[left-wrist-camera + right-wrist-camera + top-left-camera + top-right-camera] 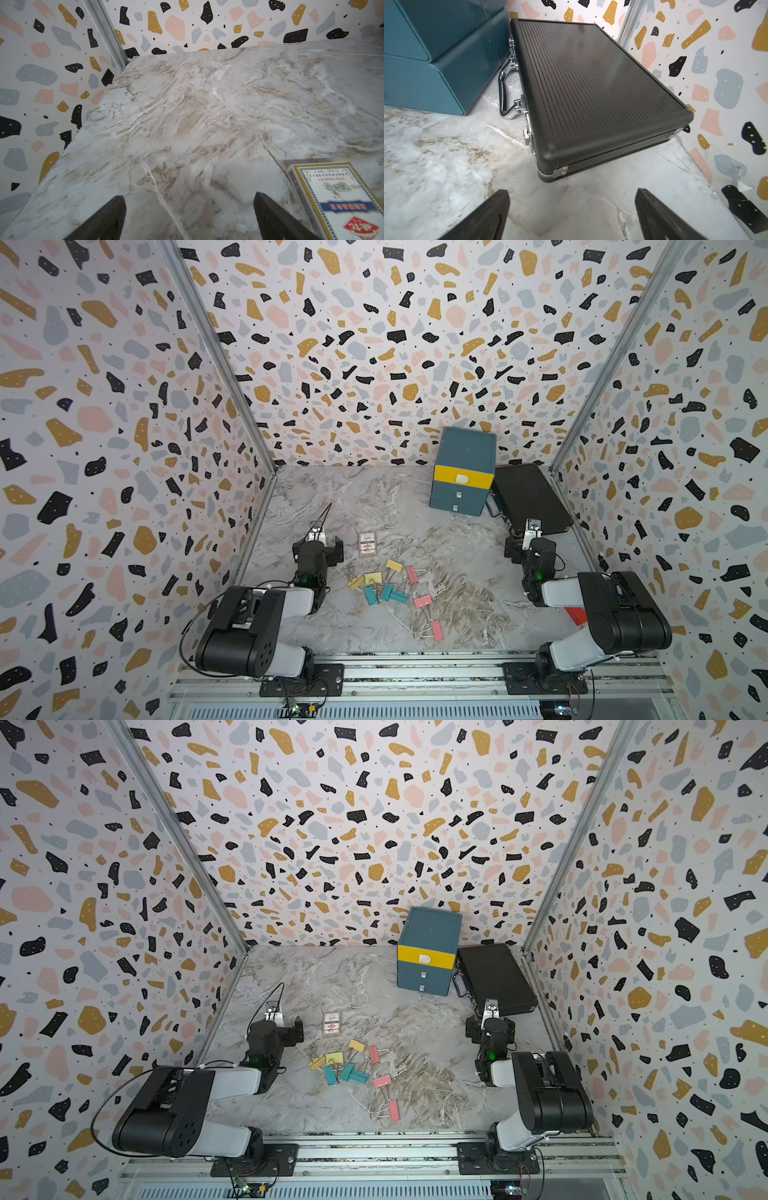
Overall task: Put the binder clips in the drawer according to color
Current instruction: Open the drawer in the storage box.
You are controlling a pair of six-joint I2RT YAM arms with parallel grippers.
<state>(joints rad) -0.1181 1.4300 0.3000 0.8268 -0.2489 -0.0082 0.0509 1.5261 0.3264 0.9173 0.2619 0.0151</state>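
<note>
"Clips [388,591]: location and custody?"

"Nine counted, loose on the table [374,497]. They lie behind the left gripper [189,199] jaws, off toward the right gripper [572,193]. None is held. Both pairs of jaws stand spread and empty."

"Containers?"

"Drawer [463,472] stands ahead of the right jaws, to their inner side. All three fronts are shut, contents unseen. Case [591,83] lies directly ahead of the same jaws, closed, contents unseen. Card box [340,199] lies just beside the left jaws, closed."

"Recommendation?"

"My judgement: open the yellow front [444,475] by its tab first. Pinch each clip by its coloured body, not the wires. Two teal ones touch, so take the outer first."
</note>
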